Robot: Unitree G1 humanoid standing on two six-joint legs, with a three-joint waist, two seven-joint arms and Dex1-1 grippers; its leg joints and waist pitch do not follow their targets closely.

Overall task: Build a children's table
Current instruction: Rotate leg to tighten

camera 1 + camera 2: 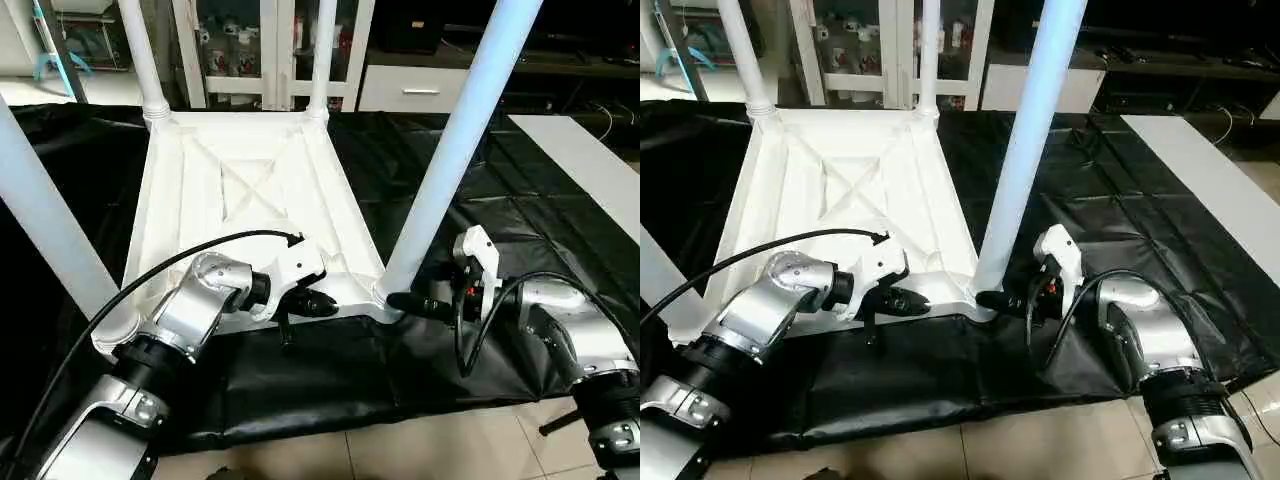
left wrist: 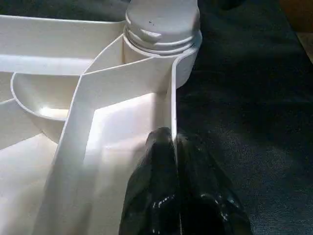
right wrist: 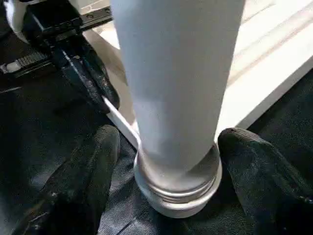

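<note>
The children's table [image 1: 250, 190] lies upside down on a work table covered with black cloth [image 1: 500, 220], its white plastic top flat on the cloth and its ribbed underside facing up. The ribs cross in an X at the middle, and the corners swell into rounded lobes. Four smooth, tapered white tube legs stand up from those corners; the near right leg [image 1: 455, 150] rises steeply from its ringed collar. No brand, label or writing can be read on the table.

At the table's near edge, the left gripper [image 1: 322, 304] has its black fingers [image 2: 161, 191] pressed together on the thin upright rim of the top, just beside the near right leg's socket. The left wrist view shows the pinch closely: the rim wall runs between the glossy fingertips, and the threaded collar stands just beyond.

The right gripper [image 3: 168, 171] sits at the base of that same leg. The right wrist view shows its two fingers [image 3: 83, 181] spread wide on either side of the leg's collar, with a gap on each side, so nothing is gripped.

Beyond the table's far end stand white cabinets [image 1: 270, 50], and a pale tiled floor [image 1: 400, 450] shows below the cloth's near edge.
</note>
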